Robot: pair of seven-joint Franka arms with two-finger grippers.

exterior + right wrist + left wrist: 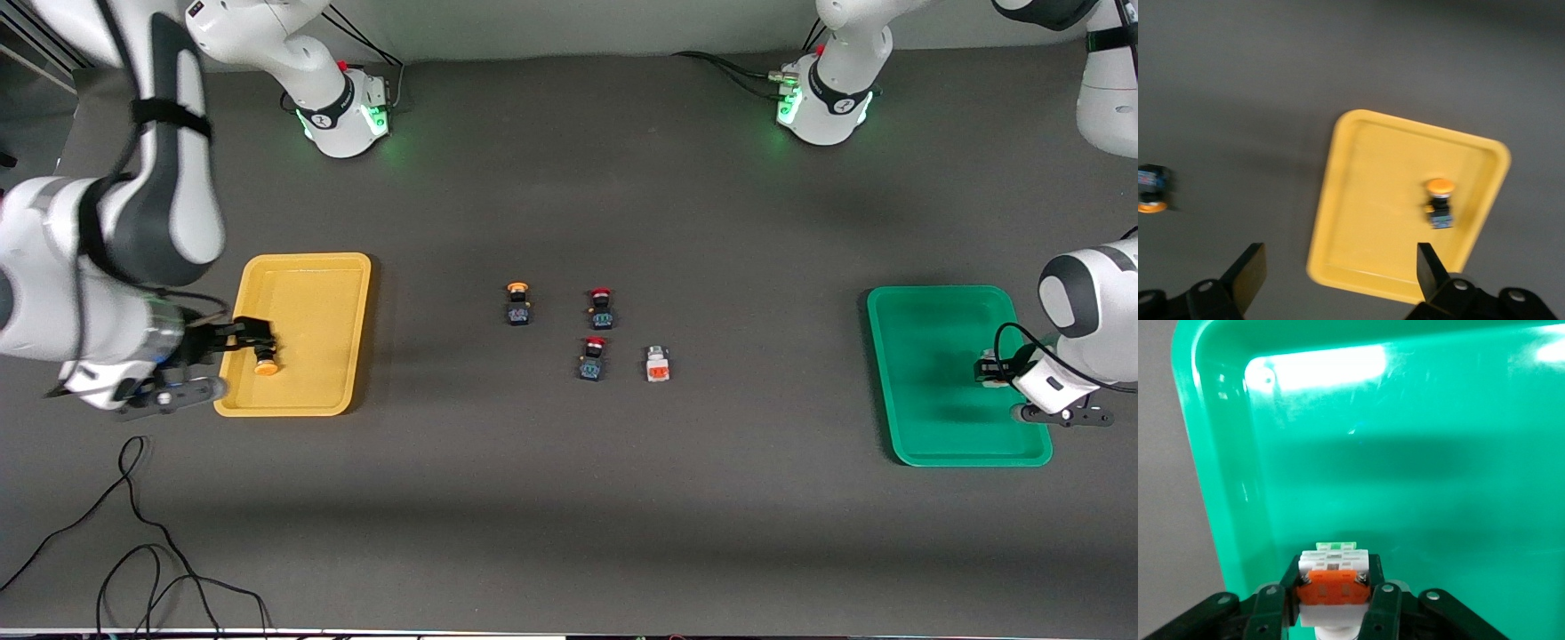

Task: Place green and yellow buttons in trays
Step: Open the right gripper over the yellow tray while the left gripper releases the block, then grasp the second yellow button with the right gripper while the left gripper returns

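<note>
My left gripper [991, 369] is over the green tray [925, 356], near that tray's edge at the left arm's end. It is shut on a white blocky button with an orange face [1333, 582], held just above the tray floor [1405, 453]. My right gripper [1339, 260] is open and holds nothing, raised over the edge of the yellow tray [311, 302]. A dark button with a yellow-orange cap [265, 364] lies in that tray [1378, 187]. Another yellow-capped button [517, 302] and a white, orange-faced one [657, 364] sit mid-table.
Two dark switches with red caps [601, 308] [593, 357] stand between the loose yellow-capped and white buttons. Black cables [133, 551] trail on the table near the front camera at the right arm's end. The arm bases [347, 116] [822, 107] stand along the table's edge farthest from the front camera.
</note>
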